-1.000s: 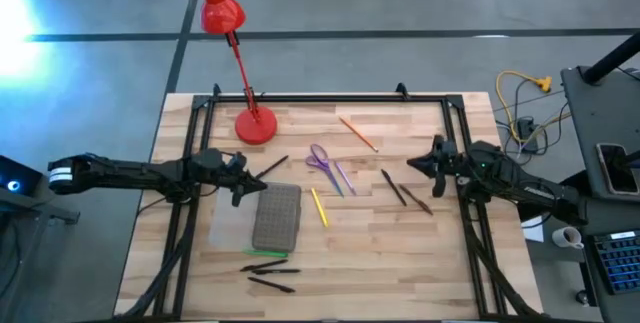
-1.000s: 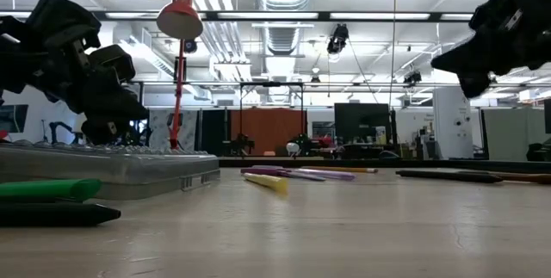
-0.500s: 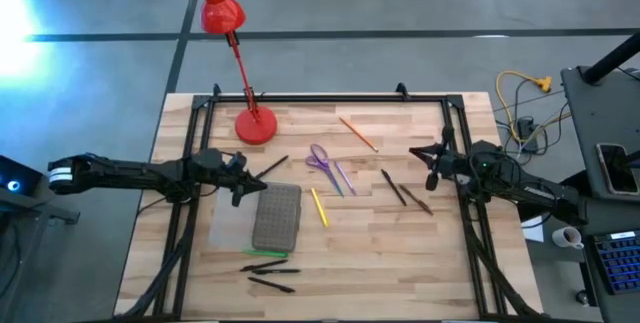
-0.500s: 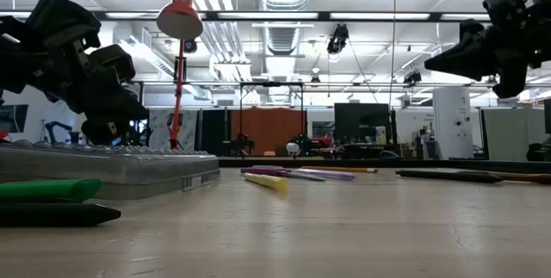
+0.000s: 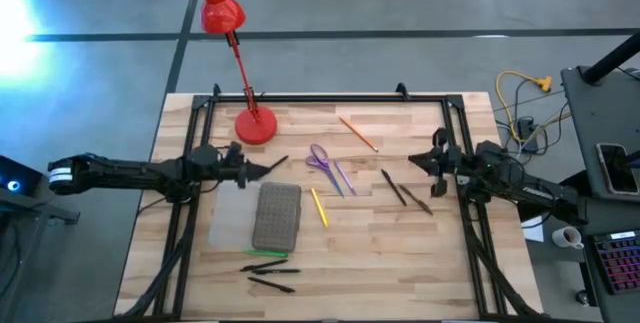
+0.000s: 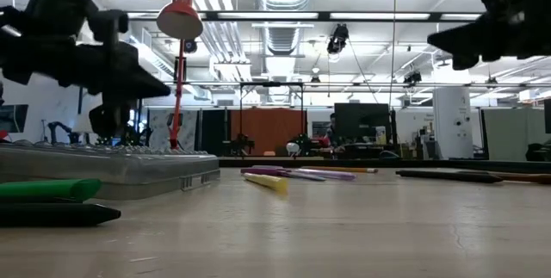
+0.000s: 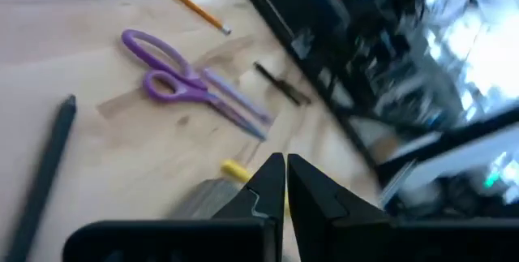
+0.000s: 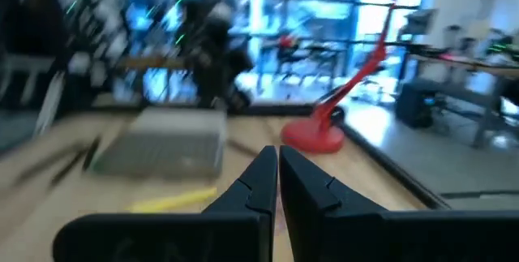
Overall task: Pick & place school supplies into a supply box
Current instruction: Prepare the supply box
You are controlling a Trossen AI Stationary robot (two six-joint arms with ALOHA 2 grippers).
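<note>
Above table: left end effector (image 5: 262,170) pinched together beside supply box (image 5: 277,215); right end effector (image 5: 418,162) pinched together over pens (image 5: 404,193).

The right claw (image 8: 277,182) had its fingers pressed together, empty. Beyond it on the bench (image 8: 49,173) lay the supply box (image 8: 162,140), a yellow pencil (image 8: 172,201) nearer, the red lamp base (image 8: 315,135) at two o'clock.

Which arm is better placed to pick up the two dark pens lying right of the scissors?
Right, probably. The right hand hangs empty just beside the dark pens; the left hand is across the table by the supply box.
</note>
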